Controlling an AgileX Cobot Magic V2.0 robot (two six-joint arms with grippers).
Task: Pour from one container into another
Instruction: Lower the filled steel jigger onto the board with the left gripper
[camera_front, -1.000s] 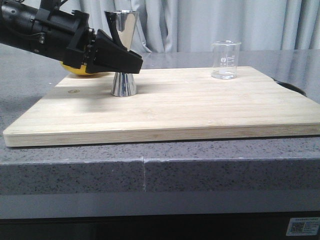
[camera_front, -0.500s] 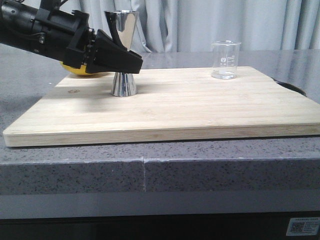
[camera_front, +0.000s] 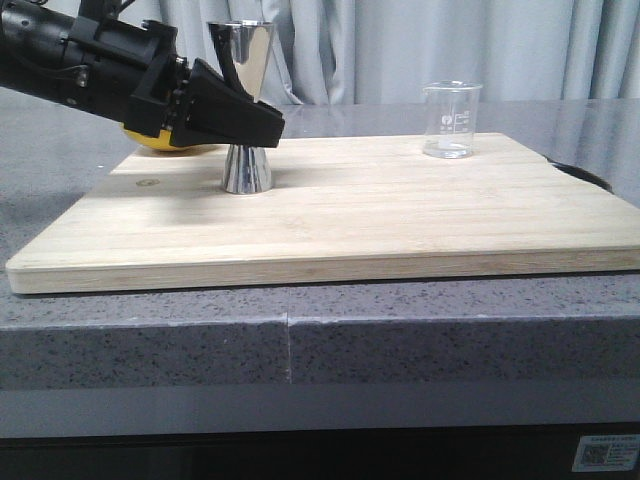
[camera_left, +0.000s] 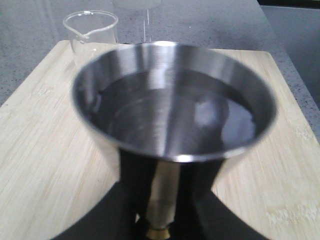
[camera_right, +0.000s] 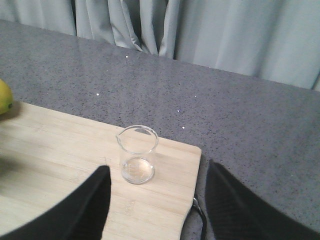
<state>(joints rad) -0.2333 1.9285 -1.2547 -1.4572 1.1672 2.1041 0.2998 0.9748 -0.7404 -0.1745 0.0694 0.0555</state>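
Note:
The steel jigger (camera_front: 247, 170) stands upright on the wooden board (camera_front: 380, 210), left of its middle. Its upper cup (camera_left: 172, 100) holds liquid near the rim. My left gripper (camera_front: 265, 125) comes in from the left and is shut on the jigger's narrow waist, a black finger (camera_left: 135, 185) pressed against each side. The clear glass beaker (camera_front: 451, 120) stands upright at the board's far right corner and looks empty; it also shows as the beaker (camera_right: 137, 155) ahead of my right gripper (camera_right: 157, 167). That gripper hangs open over the board's right end, apart from the beaker.
A yellow fruit (camera_front: 150, 140) lies behind the left arm at the board's far left corner. A dark metal piece (camera_front: 585, 175) sticks out past the board's right edge. Grey stone counter surrounds the board, and curtains hang behind it.

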